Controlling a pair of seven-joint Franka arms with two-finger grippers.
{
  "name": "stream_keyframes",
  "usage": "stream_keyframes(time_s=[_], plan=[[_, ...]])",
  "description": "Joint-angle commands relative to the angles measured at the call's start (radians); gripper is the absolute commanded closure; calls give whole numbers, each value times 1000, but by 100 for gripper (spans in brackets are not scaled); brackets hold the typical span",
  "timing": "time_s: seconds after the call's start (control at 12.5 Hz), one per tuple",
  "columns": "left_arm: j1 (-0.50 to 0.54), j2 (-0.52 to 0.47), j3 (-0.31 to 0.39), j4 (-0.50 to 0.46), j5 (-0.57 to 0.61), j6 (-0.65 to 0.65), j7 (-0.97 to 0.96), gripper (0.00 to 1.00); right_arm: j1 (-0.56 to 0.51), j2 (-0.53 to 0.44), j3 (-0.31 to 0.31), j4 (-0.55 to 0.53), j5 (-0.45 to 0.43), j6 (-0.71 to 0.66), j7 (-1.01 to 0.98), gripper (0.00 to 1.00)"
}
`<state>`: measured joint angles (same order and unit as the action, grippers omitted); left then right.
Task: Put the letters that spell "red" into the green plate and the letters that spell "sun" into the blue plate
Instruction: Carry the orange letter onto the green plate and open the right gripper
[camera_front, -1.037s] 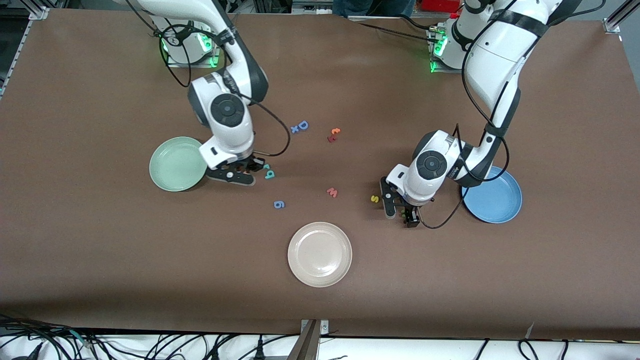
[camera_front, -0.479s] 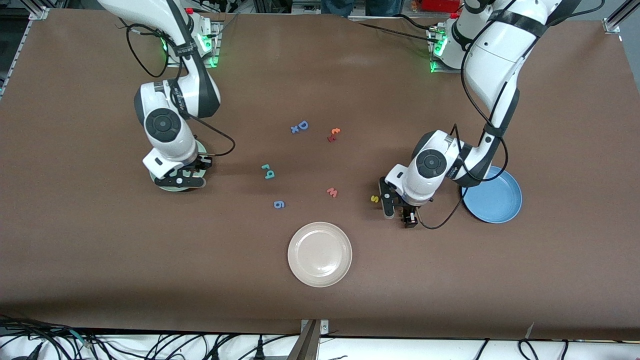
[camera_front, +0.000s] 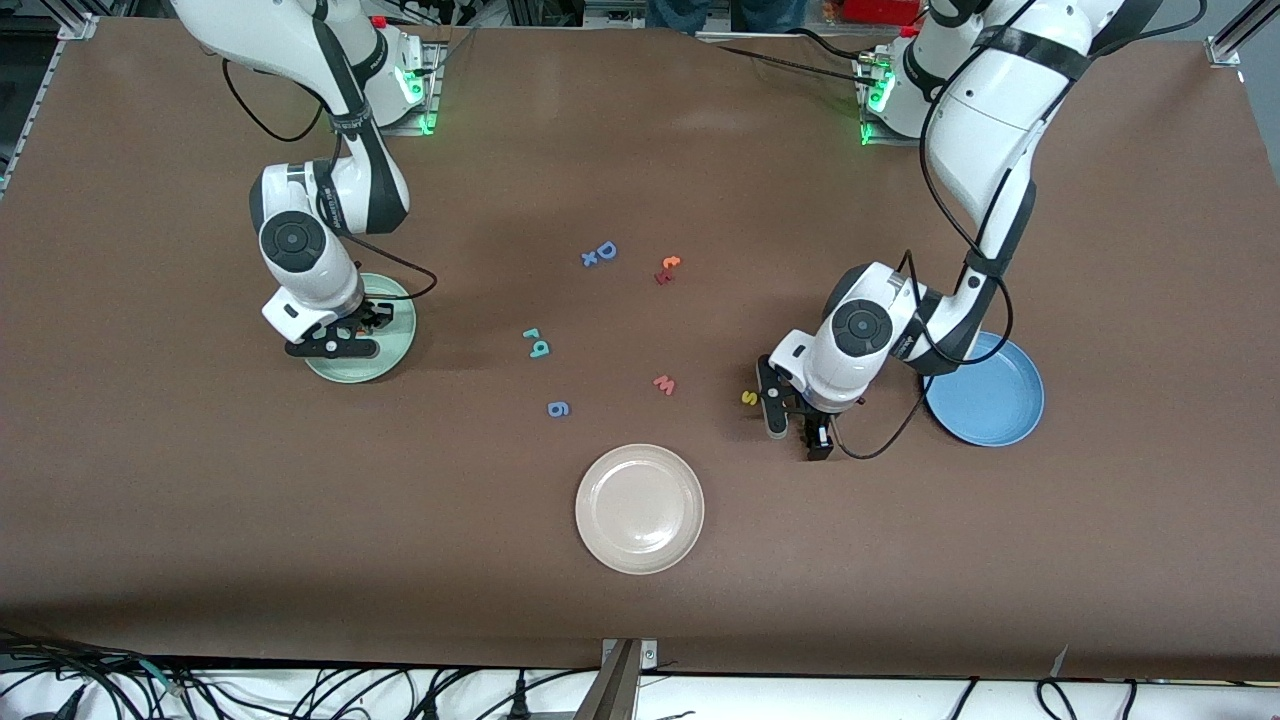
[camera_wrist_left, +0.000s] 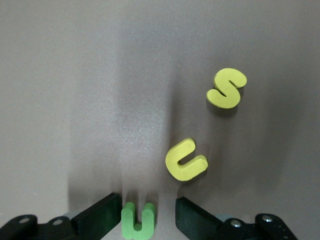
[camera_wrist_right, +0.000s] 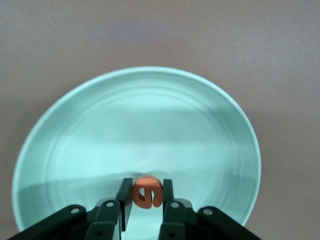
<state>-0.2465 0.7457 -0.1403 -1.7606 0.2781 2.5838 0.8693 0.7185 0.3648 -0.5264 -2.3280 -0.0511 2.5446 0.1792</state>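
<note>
My right gripper (camera_front: 335, 337) hangs low over the green plate (camera_front: 392, 340), shut on the orange "e" (camera_wrist_right: 146, 196); the right wrist view shows the plate (camera_wrist_right: 140, 125) just beneath the right gripper (camera_wrist_right: 146, 187). Teal "r" (camera_front: 531, 333) and "d" (camera_front: 540, 349) lie mid-table. My left gripper (camera_front: 797, 428) is down at the table beside the blue plate (camera_front: 990, 400). In the left wrist view the left gripper (camera_wrist_left: 147, 212) stands open around the green "n" (camera_wrist_left: 137, 222): one finger touches it, the other is apart. Yellow "u" (camera_wrist_left: 186, 160) and "s" (camera_wrist_left: 227, 87) lie close by.
A beige plate (camera_front: 640, 508) sits nearest the front camera. Blue "D" (camera_front: 606, 250) with a small "x" (camera_front: 589, 259), two orange-red letters (camera_front: 666, 270), a red "w" (camera_front: 664, 384) and a blue "g" (camera_front: 558, 408) lie scattered mid-table.
My right arm has swung from beside the teal letters to over the green plate, carrying the "e". The left gripper's fingers have narrowed around the "n"; that arm has barely moved.
</note>
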Motion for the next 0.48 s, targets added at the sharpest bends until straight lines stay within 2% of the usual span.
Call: stream_keyframes(time_s=[0.0,0.08,0.16,0.32,0.4], plan=[[-10,23,22,4,23,21,-9,32,-1,16,0,-5,13,25,-23,93],[-8,21,28,4,24,21,-9,26,-1,16,2,-4,14,25,-18,66],[-8,20,31,4,24,21,-9,23,-1,16,2,-2,34,23,-20,11],[-7,18,39,6,26,21,-7,23,1,0,3,4,37,10,-21,11],[-7,18,39,6,27,21,-7,30,1,-10,5,9,39,-4,-18,11]])
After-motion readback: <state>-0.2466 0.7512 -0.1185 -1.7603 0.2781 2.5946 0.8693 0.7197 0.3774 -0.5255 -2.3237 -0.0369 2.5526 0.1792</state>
